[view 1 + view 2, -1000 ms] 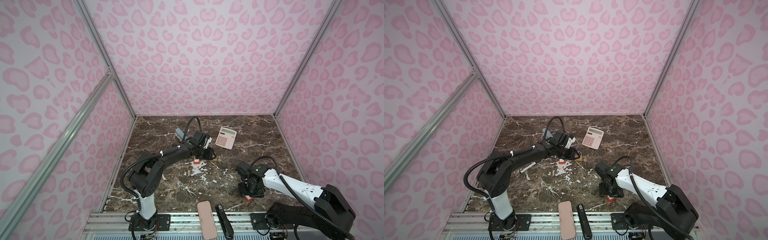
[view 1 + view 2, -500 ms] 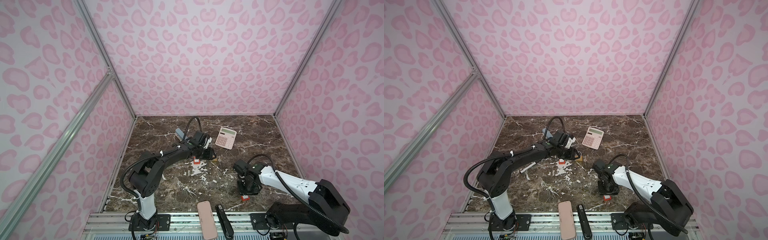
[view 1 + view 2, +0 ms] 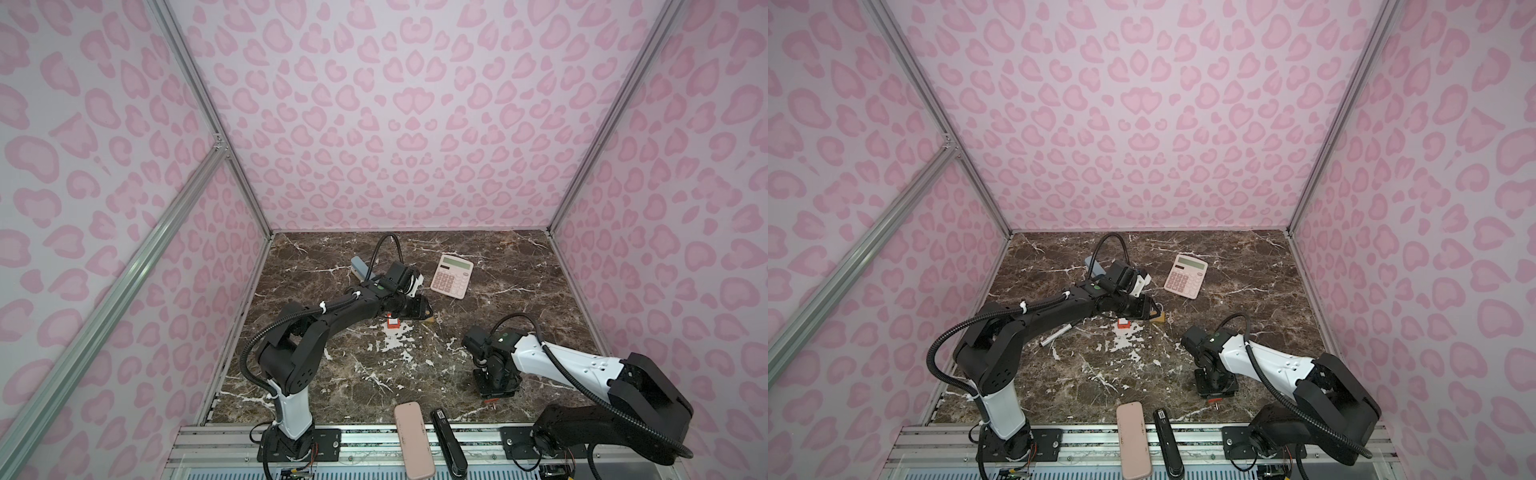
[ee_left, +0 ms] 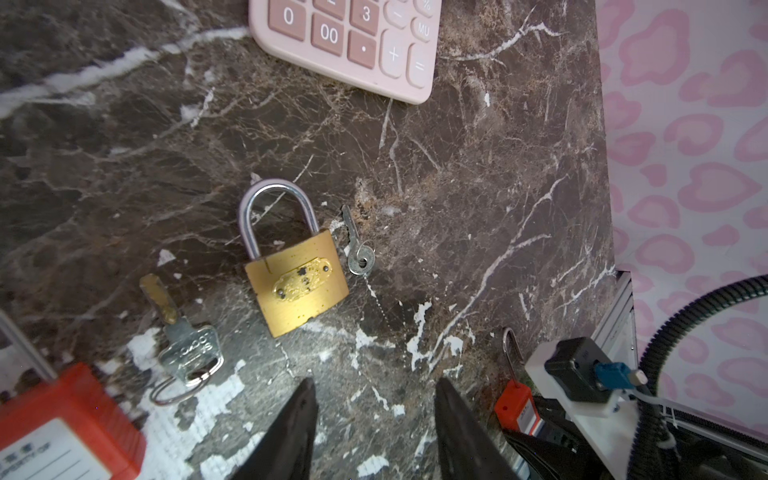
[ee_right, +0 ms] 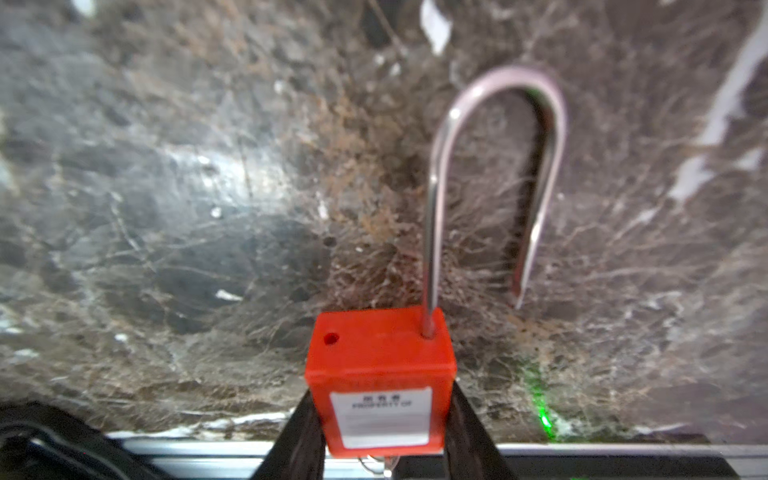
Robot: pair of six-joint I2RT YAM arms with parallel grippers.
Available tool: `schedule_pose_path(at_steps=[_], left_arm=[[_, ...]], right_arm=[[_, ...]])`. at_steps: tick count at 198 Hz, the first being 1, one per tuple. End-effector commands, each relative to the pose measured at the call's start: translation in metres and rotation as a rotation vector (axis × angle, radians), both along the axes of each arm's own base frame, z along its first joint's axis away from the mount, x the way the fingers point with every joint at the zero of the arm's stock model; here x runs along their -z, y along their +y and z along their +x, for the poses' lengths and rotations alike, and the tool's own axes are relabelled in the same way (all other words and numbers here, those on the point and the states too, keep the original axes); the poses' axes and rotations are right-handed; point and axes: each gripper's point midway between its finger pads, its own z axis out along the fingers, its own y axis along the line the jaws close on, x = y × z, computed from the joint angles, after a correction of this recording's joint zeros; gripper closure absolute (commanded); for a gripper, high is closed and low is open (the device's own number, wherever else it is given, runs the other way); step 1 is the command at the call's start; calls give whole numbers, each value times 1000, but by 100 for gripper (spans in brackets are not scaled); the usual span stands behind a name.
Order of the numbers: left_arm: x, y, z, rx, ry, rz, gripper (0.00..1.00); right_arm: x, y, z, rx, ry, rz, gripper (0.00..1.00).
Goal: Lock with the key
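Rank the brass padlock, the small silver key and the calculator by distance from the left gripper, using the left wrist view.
1. brass padlock: directly ahead of the open left gripper.
2. small silver key: beside the padlock's body, slightly farther.
3. calculator: well beyond both, clearly farthest.

Pink calculator [image 3: 452, 275] flat toward the back of the brown marble tabletop [image 3: 519, 266], pale pink oblong case [image 3: 413, 440] and black bar-shaped device [image 3: 448, 441] side by side at the front edge, white pen [image 3: 1054, 336] lying apart.

right gripper [image 3: 497, 386] low over a red padlock [image 3: 491, 401] on dark marble table [image 3: 353, 374]
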Motion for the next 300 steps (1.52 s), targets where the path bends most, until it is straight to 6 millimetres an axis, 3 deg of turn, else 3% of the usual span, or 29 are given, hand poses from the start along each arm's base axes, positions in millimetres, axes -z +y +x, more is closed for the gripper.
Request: schedule_pose_path(at_steps=[1, 47, 115, 164, 218, 248, 300], left_arm=[[-10, -5, 2, -1, -13, -40, 52], [-18, -14, 1, -10, 39, -171, 52], [-42, -2, 11, -59, 45, -285, 52], [-55, 4, 10, -71, 23, -300, 52], [-67, 12, 9, -88, -7, -314, 52], [-77, 16, 8, -111, -37, -362, 52], [-76, 18, 4, -118, -28, -363, 52]], right_arm=[[-3, 3, 5, -24, -18, -2, 67], [-34, 22, 39, -57, -119, 60, 69], [-84, 58, 142, -160, -256, 216, 70], [-104, 97, 183, -251, -315, 344, 70], [-117, 122, 201, -317, -379, 418, 70], [-117, 133, 201, -335, -374, 442, 70], [-123, 156, 198, -384, -389, 479, 70]])
